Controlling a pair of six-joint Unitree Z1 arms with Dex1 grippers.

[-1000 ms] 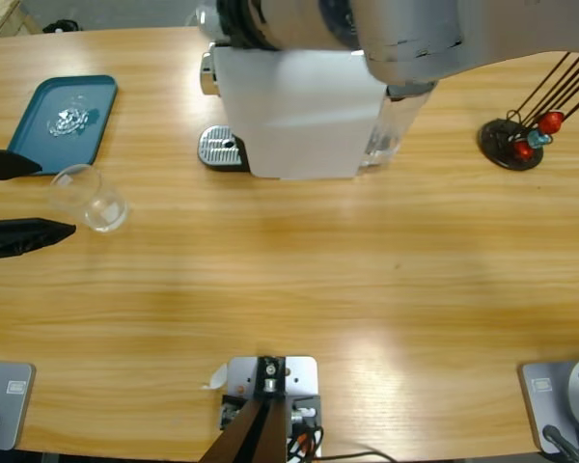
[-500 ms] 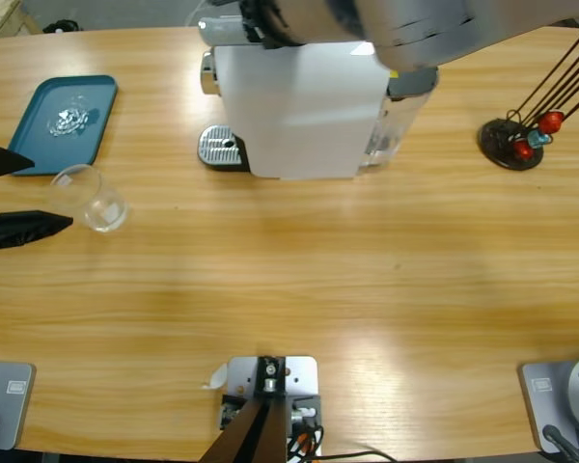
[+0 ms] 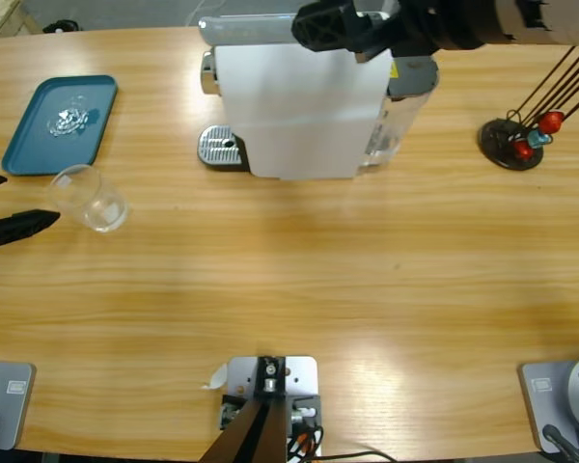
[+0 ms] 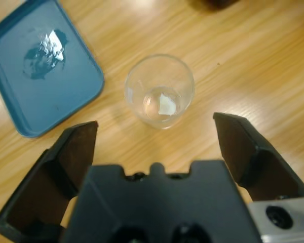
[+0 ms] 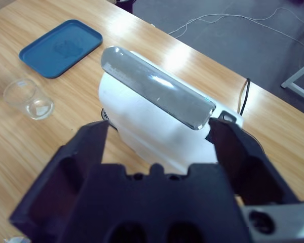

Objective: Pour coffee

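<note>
High view: white coffee machine (image 3: 299,111) sits top centre of frame, silver lever bar along its top edge, round metal drip tray (image 3: 219,148) poking out at its left, clear water tank (image 3: 394,125) on its right side. R gripper (image 3: 352,29) comes in from upper right, black jaws over the machine's top; in R wrist view (image 5: 157,147) jaws are spread wide apart, holding nothing, w/ the machine's silver lever (image 5: 157,94) lying between & beyond them, not touched. L gripper (image 3: 0,204) at far left edge, mid height; only the jaw tips show there. L wrist view: L gripper (image 4: 157,142) jaws wide open, empty, w/ the clear glass cup (image 4: 159,91) upright on the table just ahead of them, centred betw. the tips, no contact. Cup (image 3: 89,198) in high view is left of frame, just right of the L jaw tips, just below the teal tray (image 3: 29,145). Tray is upper left, w/ a small shiny crumpled bit (image 3: 70,120) on it. Cup looks empty, no coffee seen. Black stand (image 3: 510,143) w/ thin rods & red/blue capsules at upper right, well apart from the machine. Wooden table (image 3: 367,270) under all.
</note>
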